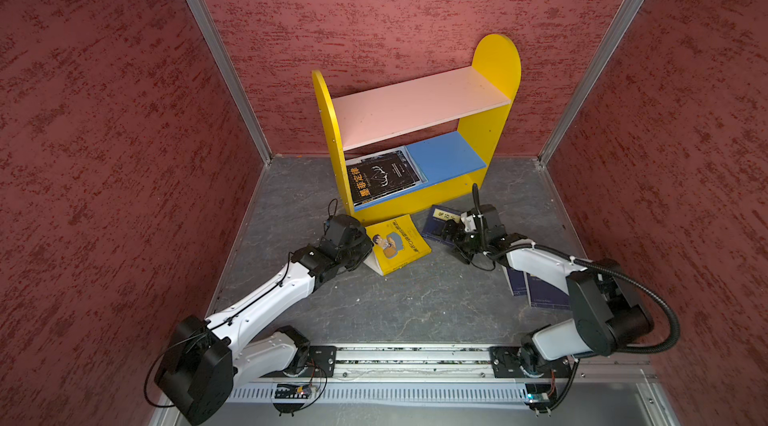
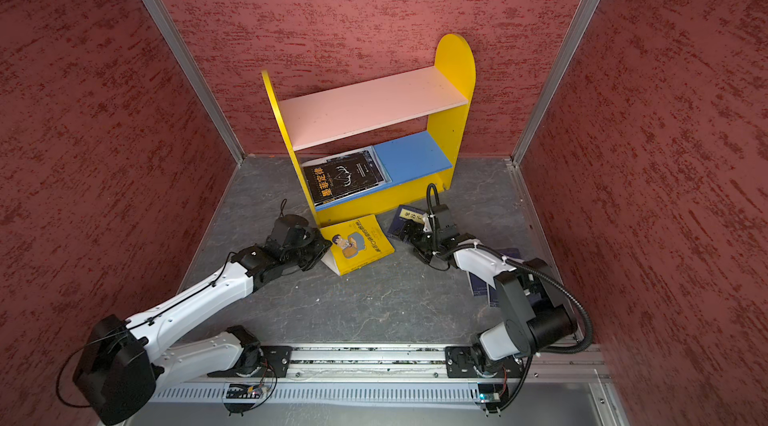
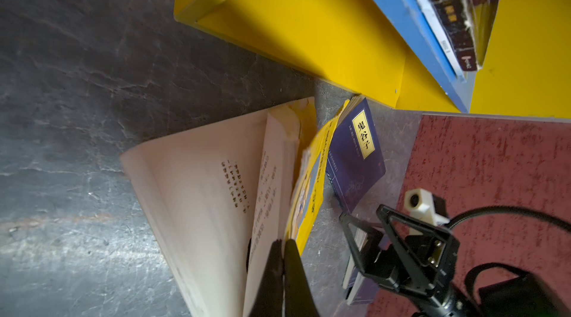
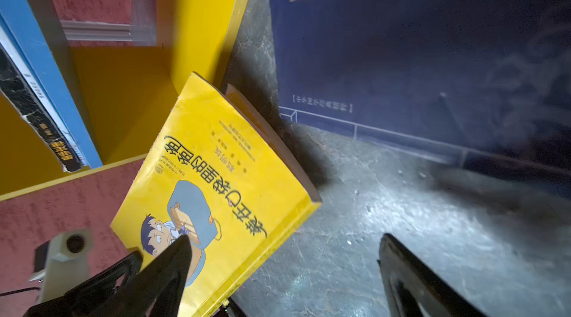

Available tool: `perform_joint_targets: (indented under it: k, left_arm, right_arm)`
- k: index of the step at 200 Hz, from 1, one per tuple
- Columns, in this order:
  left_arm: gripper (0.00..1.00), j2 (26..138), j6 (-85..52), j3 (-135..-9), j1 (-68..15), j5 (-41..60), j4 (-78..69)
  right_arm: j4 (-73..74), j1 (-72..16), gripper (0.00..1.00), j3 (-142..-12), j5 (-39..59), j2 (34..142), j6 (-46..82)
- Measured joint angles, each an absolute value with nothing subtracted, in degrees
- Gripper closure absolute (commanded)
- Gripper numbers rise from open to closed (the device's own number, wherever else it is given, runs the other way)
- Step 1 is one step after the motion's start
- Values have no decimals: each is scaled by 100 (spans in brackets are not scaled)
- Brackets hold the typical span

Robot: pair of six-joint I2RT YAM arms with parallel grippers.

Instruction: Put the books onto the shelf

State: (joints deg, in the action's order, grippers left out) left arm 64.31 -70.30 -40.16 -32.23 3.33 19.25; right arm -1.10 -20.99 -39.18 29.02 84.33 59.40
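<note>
Two books shelved on lower board of shelf (image 1: 494,70): black book (image 1: 380,178) atop white book (image 3: 440,37). Four left on table (image 1: 395,311): yellow book (image 1: 399,245) at shelf's 6 o'clock, cover pinched by left gripper (image 3: 283,256); navy book (image 1: 440,220) at 5 o'clock, right gripper (image 4: 285,238) wide apart beside it; two more navy books (image 1: 544,295) at 4 o'clock.

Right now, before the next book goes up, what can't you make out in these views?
Pale book under the black book: only an edge shows; cover hidden.
Two navy books: mostly under the right arm in both top views.
Navy book, right wrist view: label cut by the frame edge, print blurred.
Left gripper: its body hides the fingertips on the yellow book in both top views.
</note>
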Motion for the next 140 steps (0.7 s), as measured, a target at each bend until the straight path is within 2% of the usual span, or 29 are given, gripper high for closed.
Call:
perform_joint_targets:
  k: [39, 85, 113, 140]
  left_arm:
    - [100, 6431, -7533, -4012, -3140, 596, 1900]
    - [100, 6445, -7848, -4012, -3011, 867, 1752]
    - [100, 6466, -7929, -4001, -2991, 928, 1658]
    - [100, 6471, -8014, -3887, -2958, 989, 1584]
  right_arm:
    - [961, -2014, 5, -3079, 3382, 8462, 7024]
    - [2377, -2080, 8, -2974, 3691, 9024, 7885]
    - [3247, -2241, 13, -3142, 3868, 9819, 8318]
    - [4342, -2482, 27, -3227, 3964, 10466, 8840]
